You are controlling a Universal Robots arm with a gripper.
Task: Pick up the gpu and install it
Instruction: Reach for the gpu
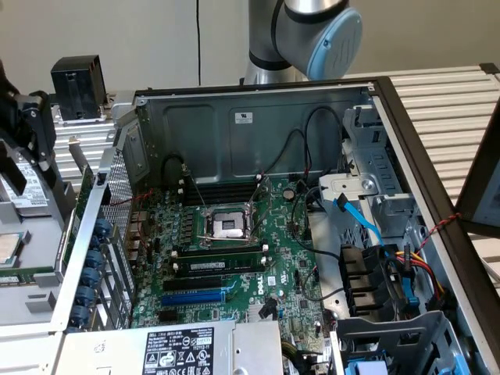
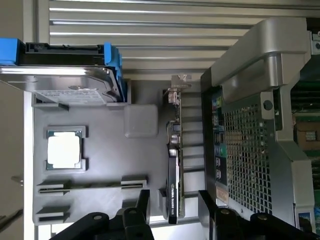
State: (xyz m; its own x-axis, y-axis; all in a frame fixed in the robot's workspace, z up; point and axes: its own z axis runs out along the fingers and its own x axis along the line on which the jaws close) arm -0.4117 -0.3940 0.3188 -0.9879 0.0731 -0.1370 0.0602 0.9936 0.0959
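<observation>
The gpu (image 2: pixel 174 172) stands on edge in a slot of the grey parts tray (image 2: pixel 100 135), seen edge-on. Its black shroud lies toward my fingers and its silver end bracket (image 2: pixel 179 85) is at the far end. My gripper (image 2: pixel 173 196) is open and straddles the shroud end of the card. One black finger (image 2: pixel 144 200) is on the tray side and the other finger (image 2: pixel 204 205) on the case side, each with a visible gap to the card. Nothing is held.
The tray also holds a CPU (image 2: pixel 63 151) and a hard drive in a blue bracket (image 2: pixel 65 75). The perforated rear wall of the computer case (image 2: pixel 250 150) stands close beside the card. In the exterior view the open case shows the green motherboard (image 1: pixel 234 269) with a blue slot (image 1: pixel 191 298) and several cables.
</observation>
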